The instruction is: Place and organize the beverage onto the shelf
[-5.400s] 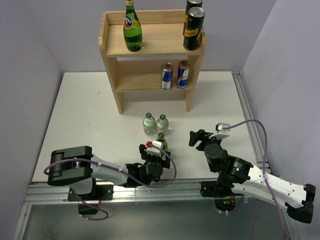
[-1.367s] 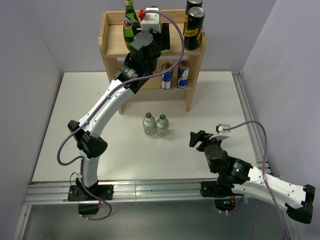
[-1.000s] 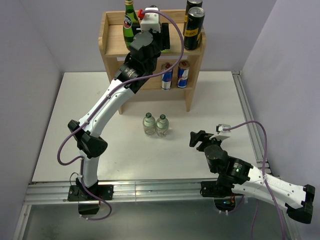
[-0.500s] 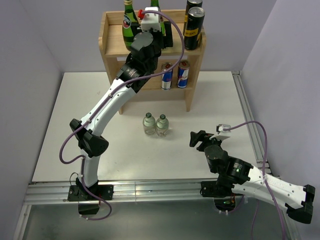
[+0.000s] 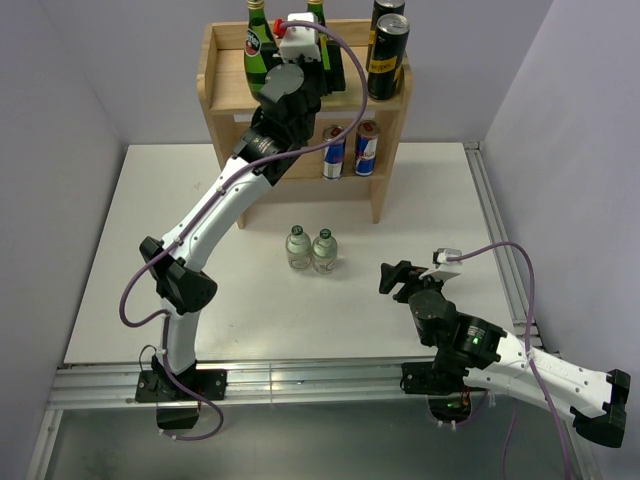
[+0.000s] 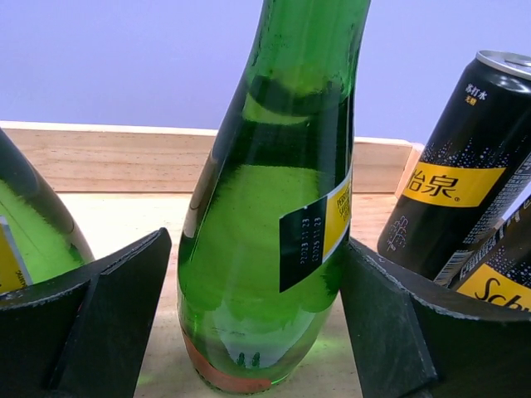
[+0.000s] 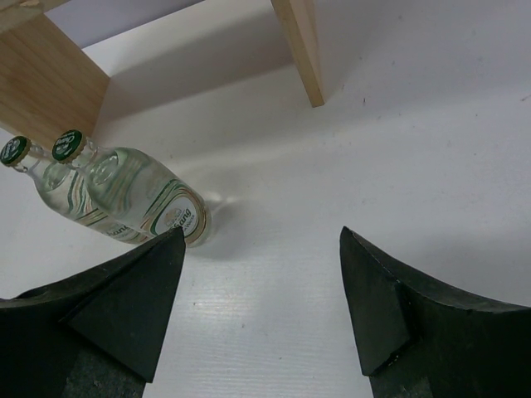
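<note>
Top centre of overhead frame: tall green glass bottle (image 5: 316, 12) upright on top tier of light-wood two-tier shelf (image 5: 222, 140), between a second green glass bottle (image 5: 258, 45) on its left and two black-and-yellow cans (image 5: 386, 55) on its right. Reading left gripper (image 6: 255, 282) as open. Straddles the bottle's lower body in wrist view, with a sliver of gap at frame-left finger (image 6: 108, 307) and frame-right finger (image 6: 390, 332) close to the glass; can't confirm contact. Looks set down, not clamped. Lower tier: two slim blue-and-silver cans (image 5: 349, 150). Mid-frame on white table (image 5: 180, 230): two small clear glass bottles with green caps (image 5: 311, 250), standing side by side and touching, not yet shelved. Lower right: right gripper (image 5: 400, 277) open, empty, apart from that pair. Handling guess for the small bottles: rigid, smooth, slippery glass, breakable, easy to tip; weight depends on fill, can't tell. Best to pinch across the labelled body at mid-height, not the thin neck, and come in from the free side to avoid knocking the neighbour.
</note>
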`<action>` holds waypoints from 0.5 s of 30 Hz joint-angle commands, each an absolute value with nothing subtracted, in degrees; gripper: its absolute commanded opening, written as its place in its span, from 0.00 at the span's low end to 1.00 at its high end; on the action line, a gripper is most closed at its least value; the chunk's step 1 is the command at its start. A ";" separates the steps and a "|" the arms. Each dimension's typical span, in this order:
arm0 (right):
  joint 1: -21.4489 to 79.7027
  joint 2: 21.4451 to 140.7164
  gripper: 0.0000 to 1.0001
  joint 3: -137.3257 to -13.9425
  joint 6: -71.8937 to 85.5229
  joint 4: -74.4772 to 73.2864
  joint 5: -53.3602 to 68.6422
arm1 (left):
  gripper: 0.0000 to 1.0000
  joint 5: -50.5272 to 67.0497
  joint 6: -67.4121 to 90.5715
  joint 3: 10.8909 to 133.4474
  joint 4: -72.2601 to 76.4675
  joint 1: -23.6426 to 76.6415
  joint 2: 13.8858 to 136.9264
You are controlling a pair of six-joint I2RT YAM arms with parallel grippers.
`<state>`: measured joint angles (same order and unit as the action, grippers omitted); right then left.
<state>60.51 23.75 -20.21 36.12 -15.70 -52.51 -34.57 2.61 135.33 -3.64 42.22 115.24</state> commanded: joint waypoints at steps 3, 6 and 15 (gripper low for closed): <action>60.73 23.20 0.82 -19.86 36.21 -13.36 -54.14 | 0.89 -35.07 2.81 134.48 -1.32 41.75 113.65; 60.73 23.20 0.82 -19.86 36.21 -13.45 -54.14 | 0.92 -35.68 2.73 132.02 -0.53 41.92 112.07; 60.73 23.38 0.82 -19.86 36.12 -13.36 -54.14 | 0.93 -38.06 0.97 126.83 2.37 43.33 109.34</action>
<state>60.51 23.75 -20.21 36.10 -15.62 -52.51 -35.86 2.07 127.07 -1.32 42.76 114.19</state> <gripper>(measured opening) 0.819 0.929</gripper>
